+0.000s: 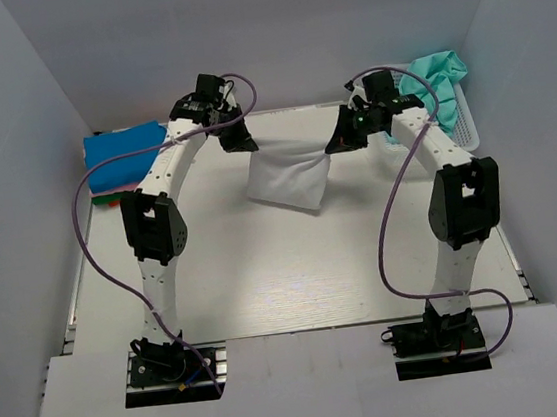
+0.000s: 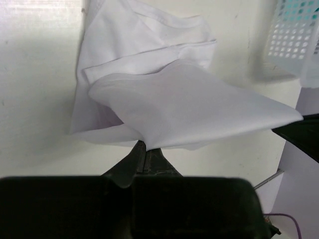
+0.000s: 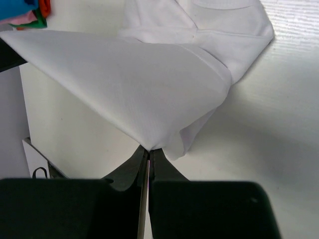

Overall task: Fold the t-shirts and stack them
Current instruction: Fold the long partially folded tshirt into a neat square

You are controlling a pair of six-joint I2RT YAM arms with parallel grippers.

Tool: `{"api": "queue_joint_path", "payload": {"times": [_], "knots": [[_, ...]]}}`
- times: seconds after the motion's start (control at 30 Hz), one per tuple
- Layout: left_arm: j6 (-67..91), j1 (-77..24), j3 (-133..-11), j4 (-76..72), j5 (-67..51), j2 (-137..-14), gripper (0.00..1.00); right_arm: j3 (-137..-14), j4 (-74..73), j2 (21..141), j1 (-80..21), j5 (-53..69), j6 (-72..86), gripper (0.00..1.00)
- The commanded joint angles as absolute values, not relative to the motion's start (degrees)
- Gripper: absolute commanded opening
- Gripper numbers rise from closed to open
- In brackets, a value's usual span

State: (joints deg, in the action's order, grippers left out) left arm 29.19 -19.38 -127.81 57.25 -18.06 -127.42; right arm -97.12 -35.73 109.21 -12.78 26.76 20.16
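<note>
White t-shirt point(image 1: 290, 177) held between the two grippers. The left gripper point(image 2: 144, 149) is clenched on one edge of the cloth, and the right gripper point(image 3: 148, 152) is clenched on the opposite edge, each with fabric pinched at its fingertips. The upper fold spans taut from one gripper to the other. The rest hangs below them and lies rumpled on the table point(image 1: 267, 280). On the outer side of the left gripper sits a stack of folded t-shirts point(image 1: 114, 182), blue t-shirt point(image 1: 127, 155) uppermost, with pink, green and red edges beneath. Beyond the right gripper, on its outer side, a teal-green t-shirt point(image 1: 434, 72) lies in a white mesh basket point(image 1: 465, 122).
</note>
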Motion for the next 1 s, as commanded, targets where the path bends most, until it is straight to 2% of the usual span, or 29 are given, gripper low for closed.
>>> {"api": "queue_joint_path", "payload": {"times": [0.0,0.1,0.33,0.6,0.77,0.97], "knots": [[29.7,-18.5,-127.7,50.2,-19.9,-126.9,0.00,-101.8,-34.0,111.5,-11.6,30.3,19.6,0.00],[30.3,-18.5,-127.4,50.2,-19.9,-127.7,0.00,-101.8,-33.8,111.3,-12.4,33.7,19.1,0.00],[30.3,-18.5,-111.8,47.0,-13.3,-115.8,0.00,-94.0,-33.8,103.3,-13.7,41.3,14.9,0.00],[32.2,-18.5,-93.9,50.9,-8.3,-101.9,0.00,-83.3,-32.4,93.6,-16.3,52.1,13.1,0.00],[34.6,-18.5,-80.6,50.0,-6.3,-90.3,0.00,-79.0,-30.0,92.6,-16.8,58.3,10.8,0.00],[36.4,-18.5,-77.3,47.1,-8.9,-89.6,0.00,-75.0,-26.4,95.1,-16.1,58.9,15.5,0.00]]}}
